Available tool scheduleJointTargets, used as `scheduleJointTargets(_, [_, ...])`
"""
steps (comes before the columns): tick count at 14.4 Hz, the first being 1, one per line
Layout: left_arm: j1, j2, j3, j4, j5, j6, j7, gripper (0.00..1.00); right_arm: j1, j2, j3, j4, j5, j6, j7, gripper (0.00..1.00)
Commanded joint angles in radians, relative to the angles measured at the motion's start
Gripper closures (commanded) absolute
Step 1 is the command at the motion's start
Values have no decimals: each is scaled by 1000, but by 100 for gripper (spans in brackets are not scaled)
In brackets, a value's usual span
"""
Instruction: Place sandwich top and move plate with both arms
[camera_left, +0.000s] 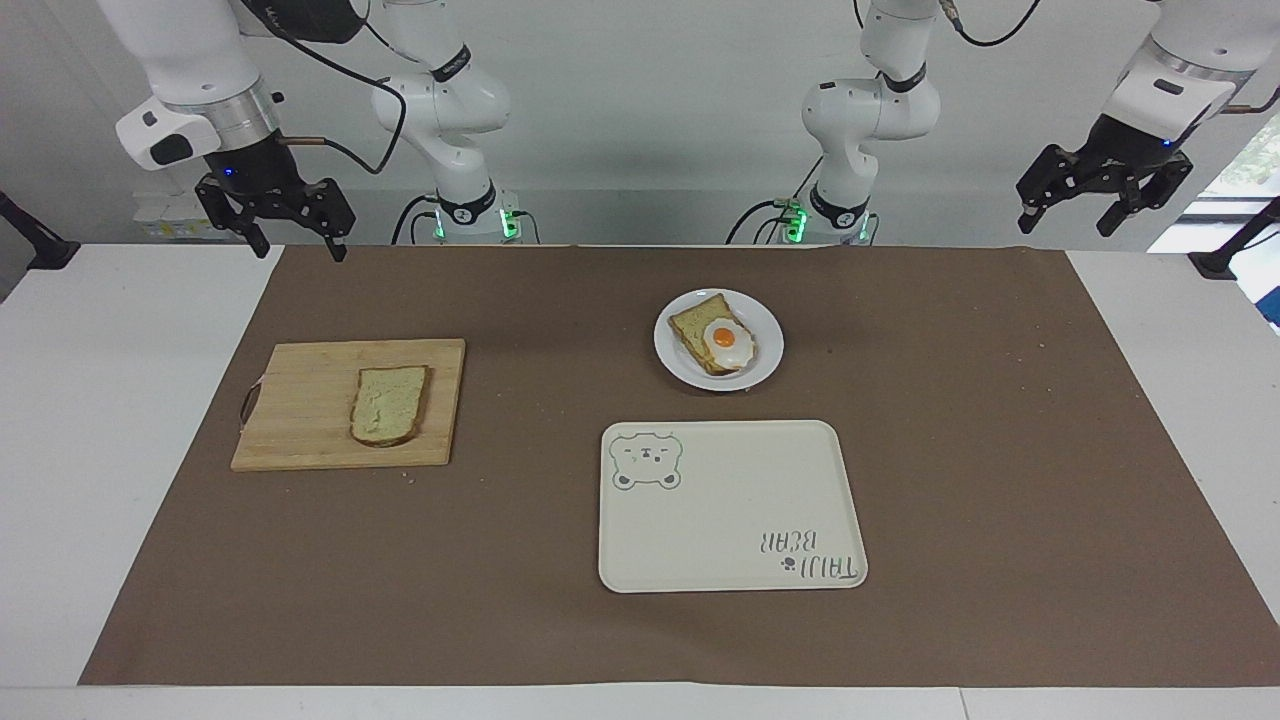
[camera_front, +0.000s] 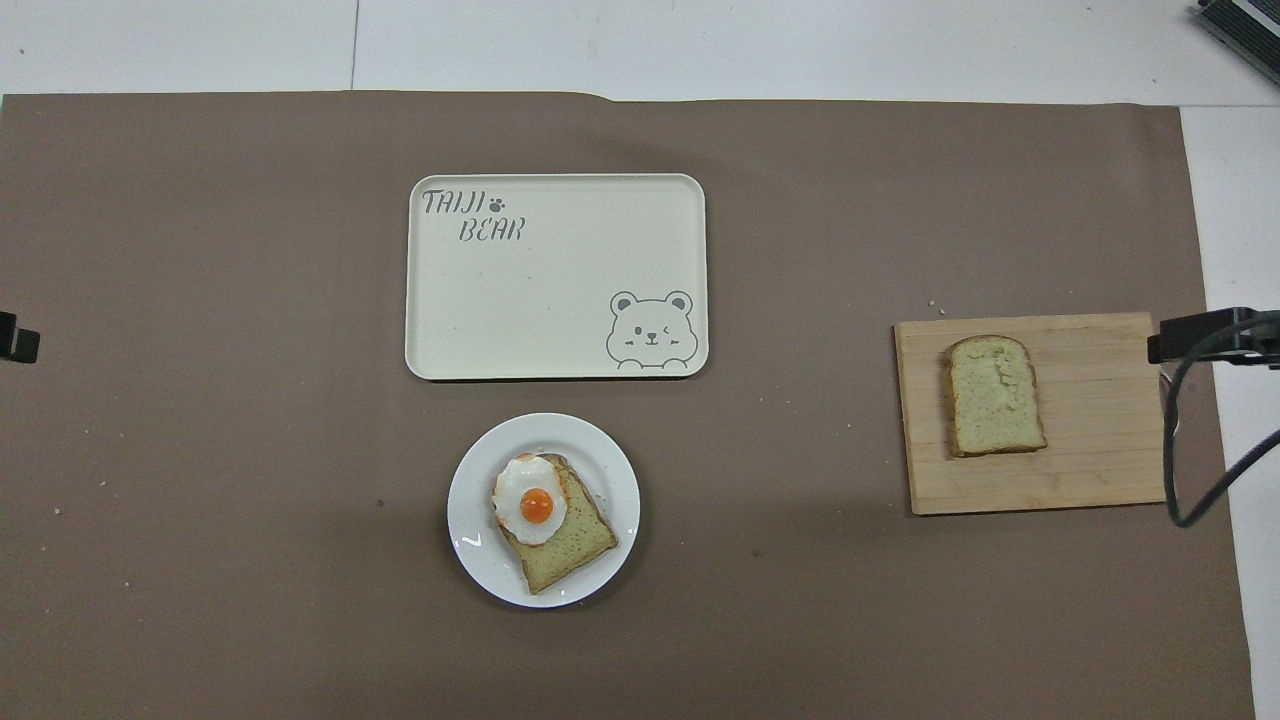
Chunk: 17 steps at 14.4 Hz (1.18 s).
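Two grippers hang wide open, holding nothing. Right gripper (camera_left: 290, 228) is over the right side of the table, near the cutting board (camera_left: 300, 420). On that board lies the sandwich top (camera_left: 388, 404), looking soft and light; pinch it gently by the crust. Along sits the plate (camera_left: 672, 345) with egg toast (camera_left: 712, 340), the tray (camera_left: 730, 505) beside it. Left gripper (camera_left: 1100, 195) waits over the left side.
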Motion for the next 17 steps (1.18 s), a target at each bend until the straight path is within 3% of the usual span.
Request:
scheduleJointTargets(1, [15, -16, -14, -16, 12, -1, -7, 0, -17, -22, 9, -30, 6, 19, -28, 0])
scheduleJointTargets(8, [15, -16, -14, -16, 12, -2, -7, 0, -18, -25, 9, -44, 6, 22, -26, 0])
scheduleJointTargets(17, [15, -16, -14, -16, 12, -1, -7, 0, -27, -1, 8, -215, 72, 254, -28, 0])
